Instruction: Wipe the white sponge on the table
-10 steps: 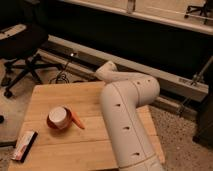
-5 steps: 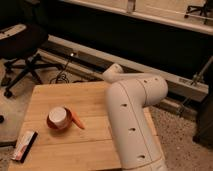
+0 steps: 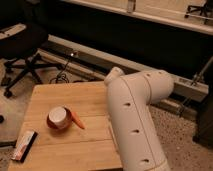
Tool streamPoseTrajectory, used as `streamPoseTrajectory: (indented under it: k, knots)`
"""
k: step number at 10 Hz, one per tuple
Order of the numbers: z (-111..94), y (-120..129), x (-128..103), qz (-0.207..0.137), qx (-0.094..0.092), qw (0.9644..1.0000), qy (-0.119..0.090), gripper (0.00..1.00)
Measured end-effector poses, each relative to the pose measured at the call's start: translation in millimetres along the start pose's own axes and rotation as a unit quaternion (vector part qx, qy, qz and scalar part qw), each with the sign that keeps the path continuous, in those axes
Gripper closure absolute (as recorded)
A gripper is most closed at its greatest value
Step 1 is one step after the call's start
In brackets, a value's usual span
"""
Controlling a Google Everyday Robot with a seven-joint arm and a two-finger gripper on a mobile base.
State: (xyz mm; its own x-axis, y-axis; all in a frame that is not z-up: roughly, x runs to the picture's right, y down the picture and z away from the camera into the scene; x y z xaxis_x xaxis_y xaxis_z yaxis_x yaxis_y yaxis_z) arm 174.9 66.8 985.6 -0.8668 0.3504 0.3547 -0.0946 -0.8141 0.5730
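Note:
The table (image 3: 70, 95) is small, with a light wooden plank top, and fills the lower left of the camera view. My white arm (image 3: 132, 125) rises over its right side, with the elbow bent to the right (image 3: 155, 85). My gripper is not in view; only the arm's links show. No white sponge shows in this view; it may be hidden behind the arm.
On the table stand a red bowl with a white top (image 3: 59, 117), an orange carrot (image 3: 76, 120) leaning against it, and a flat wrapped bar (image 3: 24, 145) at the front left edge. A black office chair (image 3: 22, 45) stands at far left. A low rail (image 3: 90, 57) runs behind the table.
The arm's upper link has swung out to the right, so the elbow now reaches further right. The things on the table have not moved.

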Motion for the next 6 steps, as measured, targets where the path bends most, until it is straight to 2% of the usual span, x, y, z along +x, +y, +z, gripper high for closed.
streamPoseTrajectory:
  k: [4,6]
  knots:
    - [-19,-31,16,0.006,0.003,1.0000,0.006,0.80]
    - [-29,-45,30,0.003,0.012,0.9997,0.021,0.80]
